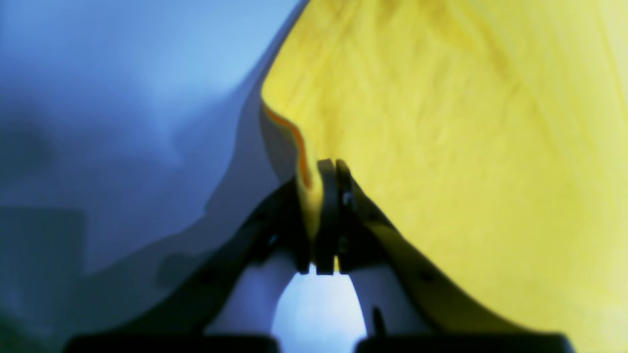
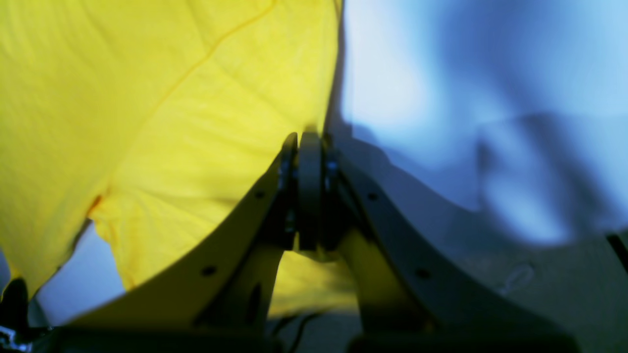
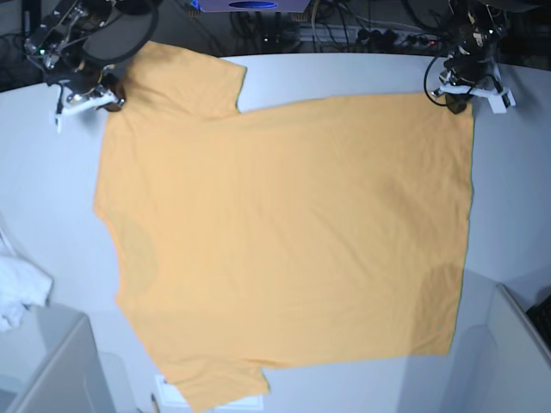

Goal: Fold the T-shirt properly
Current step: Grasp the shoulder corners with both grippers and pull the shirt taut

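Note:
The orange-yellow T-shirt [image 3: 284, 241] lies spread flat on the white table [image 3: 508, 198], its hem toward the right of the base view and its sleeves toward the left. At the far right corner, my left gripper [image 3: 461, 95] sits on the hem. In the left wrist view its jaws [image 1: 335, 169] are shut, pinching the yellow fabric edge [image 1: 441, 147]. My right gripper [image 3: 95, 99] is at the far left, by the shoulder and sleeve. Its jaws [image 2: 306, 142] are shut on the shirt's edge [image 2: 147, 98].
A small white cloth [image 3: 17, 288] lies at the left table edge. Grey bins stand at the lower left [image 3: 52, 370] and lower right [image 3: 516, 344]. Cables and equipment [image 3: 344, 30] run along the back edge.

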Tool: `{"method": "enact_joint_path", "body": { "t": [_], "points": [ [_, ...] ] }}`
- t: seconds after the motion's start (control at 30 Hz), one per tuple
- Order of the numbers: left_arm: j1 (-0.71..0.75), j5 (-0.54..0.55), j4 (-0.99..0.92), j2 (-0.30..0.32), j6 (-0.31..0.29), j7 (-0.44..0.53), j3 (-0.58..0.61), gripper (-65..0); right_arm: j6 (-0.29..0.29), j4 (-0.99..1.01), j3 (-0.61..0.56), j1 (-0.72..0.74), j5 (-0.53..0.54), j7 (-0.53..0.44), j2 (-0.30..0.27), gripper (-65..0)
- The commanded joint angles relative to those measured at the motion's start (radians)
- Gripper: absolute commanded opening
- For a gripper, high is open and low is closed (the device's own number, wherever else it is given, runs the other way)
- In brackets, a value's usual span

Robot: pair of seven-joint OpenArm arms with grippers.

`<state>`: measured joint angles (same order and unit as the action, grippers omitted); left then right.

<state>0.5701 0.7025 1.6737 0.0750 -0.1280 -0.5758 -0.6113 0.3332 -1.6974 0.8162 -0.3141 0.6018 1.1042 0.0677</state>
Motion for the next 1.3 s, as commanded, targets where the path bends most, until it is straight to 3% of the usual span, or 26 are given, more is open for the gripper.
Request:
{"method": "enact_joint_path", "body": {
  "t": [0.0, 0.43, 0.6, 1.03, 1.13, 1.27],
  "points": [
    [0.029, -0.011, 0.035, 0.007, 0.011, -0.010, -0.005, -65.0, -0.001, -0.031, -0.001, -0.013, -0.009, 0.004, -0.007, -65.0],
    [0.123, -0.011, 0.210, 0.001, 0.011, -0.011, -0.005, -65.0, 0.001, -0.203, -0.007, -0.067, -0.007, 0.006, 0.024, -65.0],
    [0.115, -0.011, 0.277, -0.001, 0.011, -0.011, -0.005, -65.0, -0.009, -0.204, -0.068, -0.058, 0.082, 0.006, -0.012, -65.0],
    [0.047, -0.013, 0.276, 0.006, 0.018, -0.013, -0.005, -65.0, -0.013, -0.206, -0.091, 0.114, 0.086, 0.070, -0.024, -65.0],
    [0.028, -0.013, 0.277, 0.006, 0.018, -0.013, -0.005, -65.0, -0.062, -0.206, -0.096, 0.149, 0.093, 0.093, -0.039, -65.0],
    [0.006, -0.013, 0.266, 0.006, 0.018, -0.013, -0.005, -65.0, -0.076, -0.206, -0.094, 0.192, 0.096, 0.109, -0.044, -65.0]
  ]
}}
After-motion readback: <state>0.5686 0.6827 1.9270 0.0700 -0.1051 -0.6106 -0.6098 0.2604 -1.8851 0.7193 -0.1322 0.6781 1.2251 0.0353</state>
